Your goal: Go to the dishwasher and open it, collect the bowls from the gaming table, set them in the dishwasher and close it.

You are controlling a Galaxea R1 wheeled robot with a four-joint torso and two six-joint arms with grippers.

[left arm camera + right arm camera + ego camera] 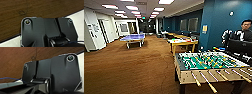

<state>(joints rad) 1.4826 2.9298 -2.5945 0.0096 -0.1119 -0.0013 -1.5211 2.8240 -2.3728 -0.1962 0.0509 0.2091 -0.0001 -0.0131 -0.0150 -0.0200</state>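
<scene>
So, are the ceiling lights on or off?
On. The ceiling lights glow bright white in rows along the hall, and the carpet below is well lit.

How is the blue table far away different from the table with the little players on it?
The blue table has a flat, plain blue top; the table-football table has a green field with rods and small figures across it. The blue table stands far down the room on the left of the head view; the table-football table is close, on the right. Handles stick out from the table-football table's side; the blue table has none. Both stand on the brown carpet.
</scene>
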